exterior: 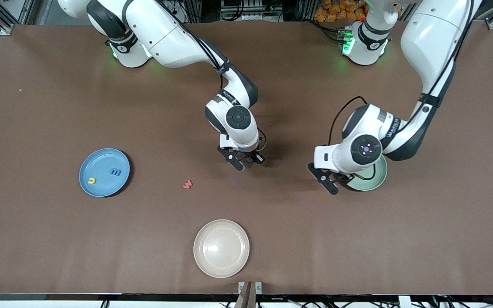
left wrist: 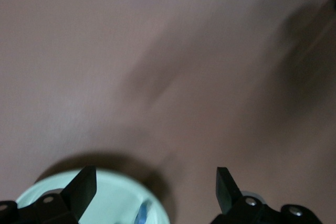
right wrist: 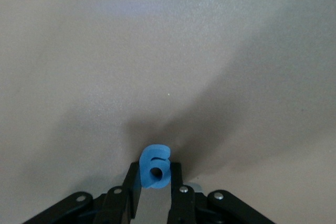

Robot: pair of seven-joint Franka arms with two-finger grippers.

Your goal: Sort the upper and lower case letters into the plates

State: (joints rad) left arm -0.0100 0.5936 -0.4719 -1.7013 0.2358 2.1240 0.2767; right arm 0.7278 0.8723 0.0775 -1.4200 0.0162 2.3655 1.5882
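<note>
My right gripper (exterior: 247, 161) is low over the middle of the table, shut on a small blue letter (right wrist: 155, 167) that stands out between its fingertips (right wrist: 176, 174). My left gripper (exterior: 340, 183) hangs open over the edge of the pale mint green plate (exterior: 375, 177), with nothing between its fingers. In the left wrist view the mint plate (left wrist: 105, 198) holds a blue letter (left wrist: 140, 214). The light blue plate (exterior: 104, 172) toward the right arm's end carries a yellow letter (exterior: 92, 180) and a dark blue letter (exterior: 115, 172). A red letter (exterior: 187, 184) lies on the bare table between that plate and my right gripper.
A cream-beige plate (exterior: 221, 248) with nothing on it sits near the table's edge closest to the front camera. The brown tabletop (exterior: 58, 107) stretches wide around the plates. The left arm's wrist covers much of the mint plate in the front view.
</note>
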